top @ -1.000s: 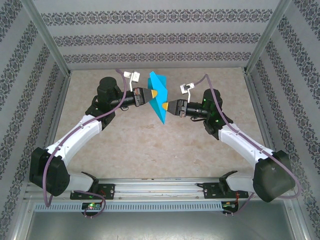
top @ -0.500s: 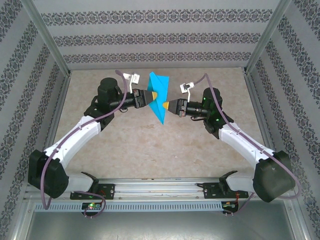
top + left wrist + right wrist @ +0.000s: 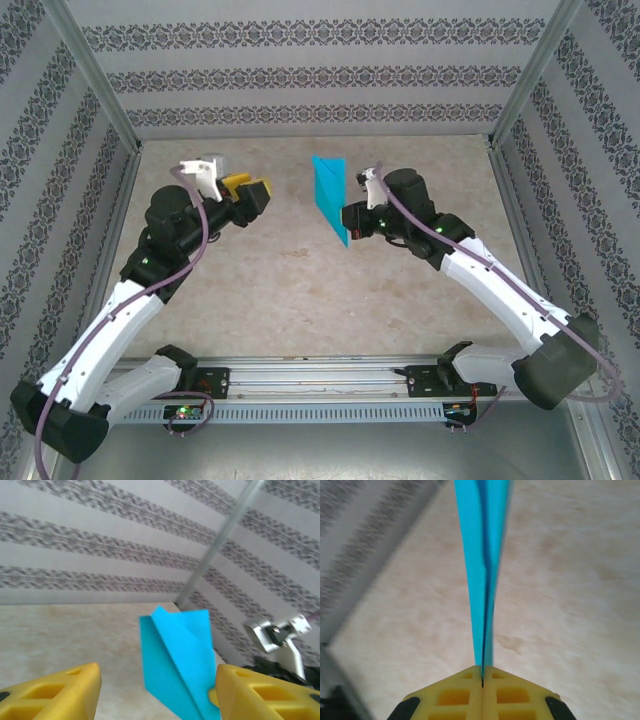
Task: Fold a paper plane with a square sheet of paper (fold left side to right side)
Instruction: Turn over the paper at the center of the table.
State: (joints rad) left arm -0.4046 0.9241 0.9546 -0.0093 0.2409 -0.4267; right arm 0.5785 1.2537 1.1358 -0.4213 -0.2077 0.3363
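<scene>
My right pincer [image 3: 346,216] is clenched on the paper plane [image 3: 329,192], jaws pressed flat together on its folded layers near the pointed end. In the right wrist view the plane runs edge-on from the pincer toward 12 o'clock, held clear of the surface [image 3: 300,290]. My left pincer [image 3: 256,192] is released, jaws apart, well apart from the plane at its 9 o'clock in the top view.

The paper plane [image 3: 329,192] stands on edge above the table [image 3: 300,300], between the two grippers. The right gripper [image 3: 349,217] touches its near lower part from the right. The left gripper [image 3: 257,193] is apart, to its left.
</scene>
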